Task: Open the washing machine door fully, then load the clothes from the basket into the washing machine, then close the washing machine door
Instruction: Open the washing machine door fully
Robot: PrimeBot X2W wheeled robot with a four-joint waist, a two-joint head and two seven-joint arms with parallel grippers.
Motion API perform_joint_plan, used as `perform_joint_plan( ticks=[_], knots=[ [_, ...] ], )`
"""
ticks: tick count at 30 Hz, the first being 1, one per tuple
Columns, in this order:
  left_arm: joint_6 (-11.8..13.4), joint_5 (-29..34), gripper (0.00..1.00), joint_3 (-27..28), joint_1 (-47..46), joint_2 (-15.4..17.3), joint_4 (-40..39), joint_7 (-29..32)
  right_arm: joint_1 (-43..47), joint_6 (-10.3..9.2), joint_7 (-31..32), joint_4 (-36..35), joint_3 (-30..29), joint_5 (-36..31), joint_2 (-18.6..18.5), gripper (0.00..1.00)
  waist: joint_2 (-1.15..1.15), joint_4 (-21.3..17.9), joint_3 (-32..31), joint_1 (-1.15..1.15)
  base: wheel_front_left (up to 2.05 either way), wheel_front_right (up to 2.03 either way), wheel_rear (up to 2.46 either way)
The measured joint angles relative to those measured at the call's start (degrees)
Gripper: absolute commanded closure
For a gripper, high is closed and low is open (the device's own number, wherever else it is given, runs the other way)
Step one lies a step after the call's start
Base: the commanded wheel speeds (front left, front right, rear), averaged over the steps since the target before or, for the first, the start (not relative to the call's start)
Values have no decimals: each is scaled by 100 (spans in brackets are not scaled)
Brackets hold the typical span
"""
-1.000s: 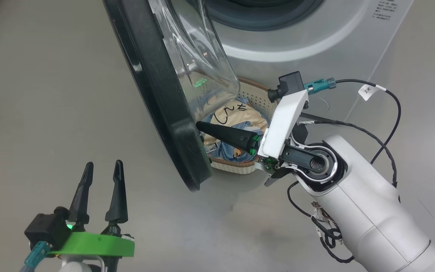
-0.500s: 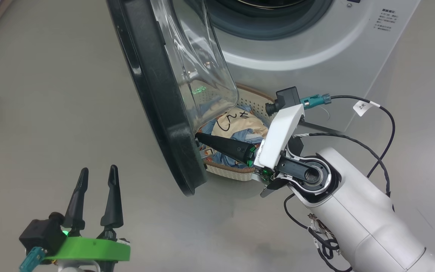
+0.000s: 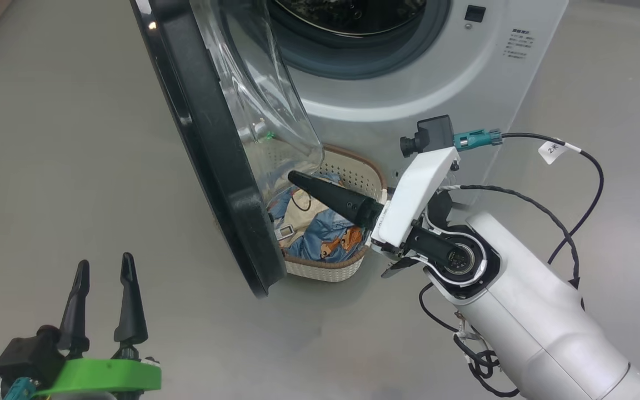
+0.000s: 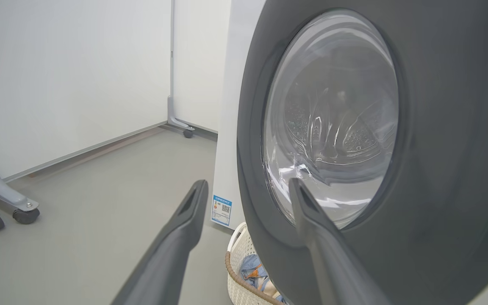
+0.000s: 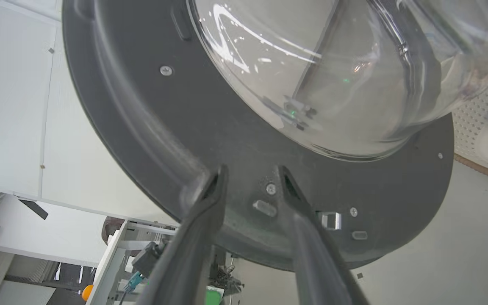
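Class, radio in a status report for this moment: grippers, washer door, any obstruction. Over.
Left gripper open, empty. Right gripper open, at washing machine door inner face. Door part open, clothes in basket. Door overhangs basket.

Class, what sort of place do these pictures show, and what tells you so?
Probably a test room set up for laundry: a washing machine on a bare grey floor, a basket of clothes by it, and a white wheeled panel.
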Motion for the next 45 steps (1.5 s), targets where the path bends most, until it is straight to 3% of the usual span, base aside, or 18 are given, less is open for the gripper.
perform_joint_plan(
  ticks=[1, 9, 16, 24, 30, 33, 39, 45],
  knots=[
    [0, 25, 0, 37, 32, 0, 4, 0, 0, 0, -70, -25, -14, -57, -24, 0, 0, -37, -30, 0, 0, 0, 0],
    [0, 116, 0, 270, 203, 3, 38, 0, 7, 0, -837, -337, -89, -765, -482, 0, 0, -347, -305, 0, 0, 0, 0],
    [0, 237, 0, 481, 413, 8, 25, 0, 107, 1, -1824, -464, 26, -2084, -1417, 0, 0, -610, -533, 0, 0, 0, 0],
    [0, 281, 0, 881, 682, 11, -43, 0, 526, 1, -3103, -272, 178, -3330, -2128, 0, 0, -1000, -731, 0, 0, 0, 0],
    [0, 336, 0, 1106, 819, 10, -104, 0, 945, 1, -3821, -76, 81, -3567, -2132, 0, 0, -1292, -826, 0, 0, 0, 0],
    [0, 361, 0, 1182, 904, 11, -121, 0, 1140, -25, -3827, -26, -83, -3710, -2158, 0, 0, -1439, -862, 0, 0, 0, 0],
    [0, 377, 0, 1251, 993, 11, -162, 0, 1582, -357, -3813, 7, -466, -4072, -2236, 0, 0, -1700, -899, 0, 0, 0, 0],
    [-1, 377, 0, 1285, 1024, 11, -183, 0, 2076, -664, -3771, -314, -1564, -4276, -1998, 0, 0, -1881, -892, 0, 0, 0, 0]
  ],
)
